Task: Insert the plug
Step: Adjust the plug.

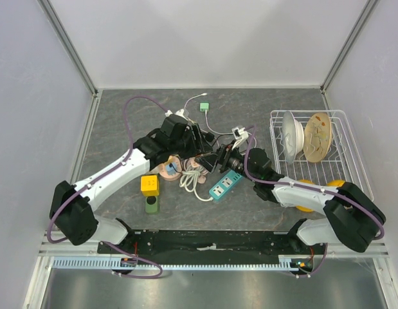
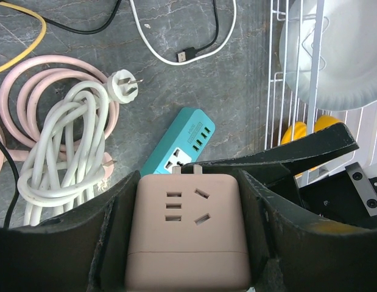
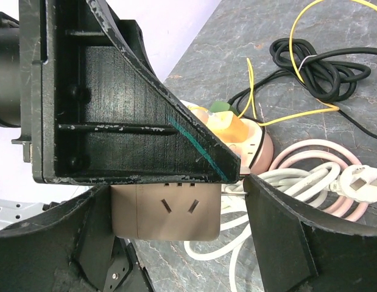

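The left tool [image 2: 189, 179] is clenched on a pink socket block [image 2: 188, 243], one finger pressed flat against each long side and the socket face turned up toward the wrist camera. The right tool [image 3: 176, 194] meets it from the 3 o'clock side in the overhead view, above the middle of the tabletop [image 1: 121, 129]. Its jaws are spread and straddle the same block. In the right wrist view one finger [image 3: 285, 231] stands apart from the block's edge with a strip of white cable showing in the gap, but this tool grasps the block too. The white plug [image 2: 123, 85] lies loose on the tabletop, pins up, at 11 o'clock from the block in the left wrist view. It rests against the rim of a coiled pink cable [image 2: 42, 73], and neither tool touches it. A coiled white cable [image 2: 60, 158] overlaps that pink coil at its 5 o'clock side. A teal power strip [image 2: 182, 143] lies slanted at 12 o'clock from the block, its near end hidden behind the block's top edge. In the overhead view a wire dish rack [image 1: 308, 111] with two upright plates stands at 3 o'clock from the tools. A yellow block [image 1: 150, 185] sits at 8 o'clock from them, with a green block [image 1: 151, 205] just below it.
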{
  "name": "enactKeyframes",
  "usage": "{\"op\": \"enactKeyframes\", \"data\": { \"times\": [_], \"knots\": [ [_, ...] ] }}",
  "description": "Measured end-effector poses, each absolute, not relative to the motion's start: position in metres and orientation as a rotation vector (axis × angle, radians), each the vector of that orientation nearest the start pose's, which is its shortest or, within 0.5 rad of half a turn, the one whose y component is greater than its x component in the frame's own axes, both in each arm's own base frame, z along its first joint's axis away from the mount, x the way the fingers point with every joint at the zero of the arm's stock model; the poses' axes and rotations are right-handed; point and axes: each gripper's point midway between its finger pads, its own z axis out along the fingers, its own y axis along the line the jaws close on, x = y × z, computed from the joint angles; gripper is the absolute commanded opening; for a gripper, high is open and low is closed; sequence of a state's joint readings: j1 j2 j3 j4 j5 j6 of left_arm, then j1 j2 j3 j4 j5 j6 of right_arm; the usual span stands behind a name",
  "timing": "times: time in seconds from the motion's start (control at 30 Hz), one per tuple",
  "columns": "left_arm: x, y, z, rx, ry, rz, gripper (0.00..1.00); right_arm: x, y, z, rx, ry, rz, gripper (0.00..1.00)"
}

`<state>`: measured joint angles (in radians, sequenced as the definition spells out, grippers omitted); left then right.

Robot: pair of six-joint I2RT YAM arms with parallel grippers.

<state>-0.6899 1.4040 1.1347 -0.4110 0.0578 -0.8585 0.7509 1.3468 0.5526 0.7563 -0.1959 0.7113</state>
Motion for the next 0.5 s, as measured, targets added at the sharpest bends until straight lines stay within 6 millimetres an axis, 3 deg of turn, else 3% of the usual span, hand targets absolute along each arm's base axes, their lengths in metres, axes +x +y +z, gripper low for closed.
{"op": "enactKeyframes", "data": {
  "times": [0.03, 0.23, 0.33, 0.5],
  "knots": [
    [0.284, -0.288, 0.191, -0.168, 2.397, -0.853, 0.46, 0.262, 0.327, 0.199, -0.2, 1.752, 1.259, 0.02],
    [0.277, -0.288, 0.204, -0.105, 2.355, -0.852, 0.78, 0.252, 0.323, 0.209, -0.225, 1.747, 1.246, 0.0],
    [0.278, -0.282, 0.215, -0.02, 2.298, -0.82, 0.87, 0.246, 0.316, 0.21, -0.221, 1.781, 1.244, 0.0],
    [0.29, -0.252, 0.248, 0.056, 2.148, -0.719, 0.95, 0.25, 0.302, 0.193, -0.182, 1.905, 1.205, 0.0]
  ]
}}
